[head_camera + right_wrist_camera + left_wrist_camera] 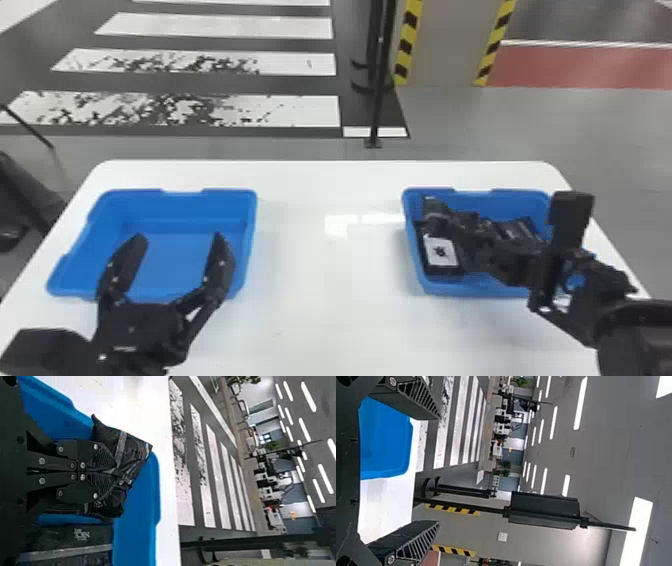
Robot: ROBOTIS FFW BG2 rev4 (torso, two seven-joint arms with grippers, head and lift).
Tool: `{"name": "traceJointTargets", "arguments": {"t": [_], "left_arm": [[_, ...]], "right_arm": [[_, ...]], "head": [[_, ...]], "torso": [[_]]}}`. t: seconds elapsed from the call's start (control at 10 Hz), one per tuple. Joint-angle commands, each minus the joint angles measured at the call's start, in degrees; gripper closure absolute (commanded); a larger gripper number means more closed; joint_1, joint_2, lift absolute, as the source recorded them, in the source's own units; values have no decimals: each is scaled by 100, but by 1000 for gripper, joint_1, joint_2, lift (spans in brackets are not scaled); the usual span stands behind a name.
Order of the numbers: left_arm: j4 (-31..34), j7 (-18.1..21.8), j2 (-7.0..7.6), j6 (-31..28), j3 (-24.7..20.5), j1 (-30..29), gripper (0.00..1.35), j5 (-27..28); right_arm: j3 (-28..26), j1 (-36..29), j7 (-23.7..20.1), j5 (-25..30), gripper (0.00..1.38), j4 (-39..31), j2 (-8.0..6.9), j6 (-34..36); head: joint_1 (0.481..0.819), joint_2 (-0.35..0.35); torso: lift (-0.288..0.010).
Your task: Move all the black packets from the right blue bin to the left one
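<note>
Pinching right hand: we hold a black packet over the right blue bin.
Left hand: wide, near the left blue bin.

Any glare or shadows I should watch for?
Head view: bright glare on the white table just left of the right blue bin, shadows only faint; left wrist view: glaring ceiling lights; right wrist view: ceiling lights glare too.

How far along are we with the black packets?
Nothing looks delivered: what shows of the left bin's inside is bare blue. In hand: the right tool grips a black packet at the right bin. Left: that one, plus at least the white-labelled packet and another dark packet in the right bin.
</note>
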State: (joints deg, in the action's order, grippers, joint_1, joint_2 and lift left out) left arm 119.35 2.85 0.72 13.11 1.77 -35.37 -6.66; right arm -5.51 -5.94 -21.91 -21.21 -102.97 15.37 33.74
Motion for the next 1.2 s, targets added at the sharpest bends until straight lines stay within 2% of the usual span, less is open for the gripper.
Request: {"name": "traceJointTargets", "arguments": {"t": [0.0,0.1,0.2,0.3,0.5,0.7,0.8,1.0,1.1], "left_arm": [[-18,5,-2,96,5,-6,94,-77],[-18,5,-2,124,28,-6,94,-180],[-18,5,16,166,108,22,88,-271],[-18,5,34,236,188,50,88,-431],[-18,163,69,236,280,149,94,-614],[-4,488,130,-270,439,346,96,-957],[10,646,130,-579,417,430,96,-1014],[39,752,130,-692,417,458,96,-1082],[109,796,148,-720,474,458,96,-1322]], "right_arm": [[-237,-263,2,-84,1190,-636,-51,-84],[-248,-376,-33,-484,1190,-890,-42,-154],[-203,-376,-261,-952,1190,-960,-42,-154],[129,-348,-375,-1523,1190,-946,2,-154],[1123,-165,-490,-2517,1190,-636,116,-154],[1957,4,-604,-3317,1188,-426,239,-182],[2140,60,-613,-3432,1190,-454,265,-224],[2288,130,-613,-3477,1190,-426,283,-295],[2300,144,-613,-3466,1190,-397,283,-323]], "head": [[695,-40],[695,-42],[695,-39],[695,-20],[695,69],[695,149],[695,186],[695,210],[695,216]], "torso": [[-140],[-140],[-140],[-140],[-140],[-140],[-140],[-140],[-140]]}}
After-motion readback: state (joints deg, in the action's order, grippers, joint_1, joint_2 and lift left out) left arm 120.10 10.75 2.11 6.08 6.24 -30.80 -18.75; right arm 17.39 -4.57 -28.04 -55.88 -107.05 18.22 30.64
